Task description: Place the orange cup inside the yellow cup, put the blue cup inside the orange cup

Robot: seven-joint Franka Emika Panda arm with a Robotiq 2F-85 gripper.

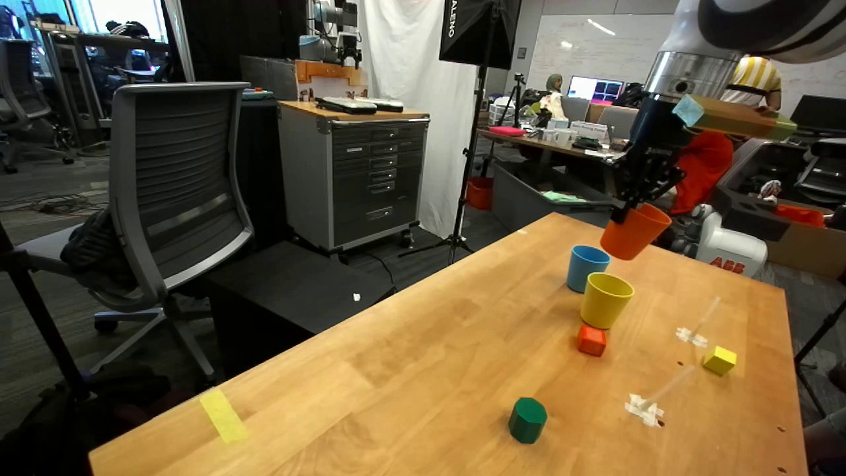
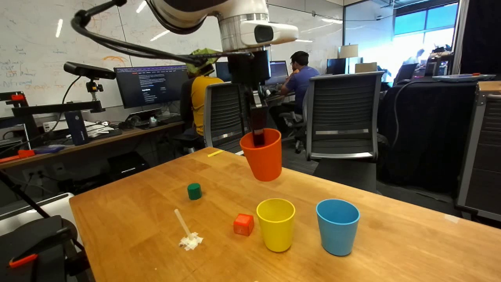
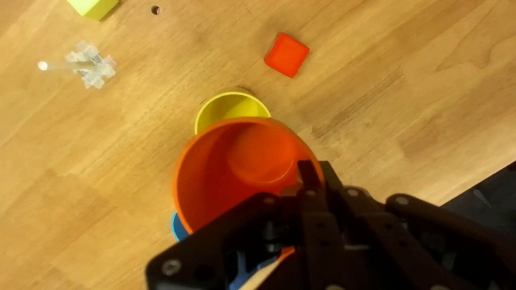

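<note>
My gripper is shut on the wall of the orange cup, with one finger inside the cup and one outside, as the wrist view shows at the fingertips. The orange cup is held in the air, a little tilted and apart from the other cups. The yellow cup stands upright on the table, its opening up. The blue cup stands upright beside it with a small gap. In the wrist view the orange cup hides much of the yellow cup and most of the blue cup.
A red-orange block sits close to the yellow cup. A green block and a yellow block lie farther off. Two thin clear sticks stand up from white tape bits. The wooden table has a long edge behind the cups.
</note>
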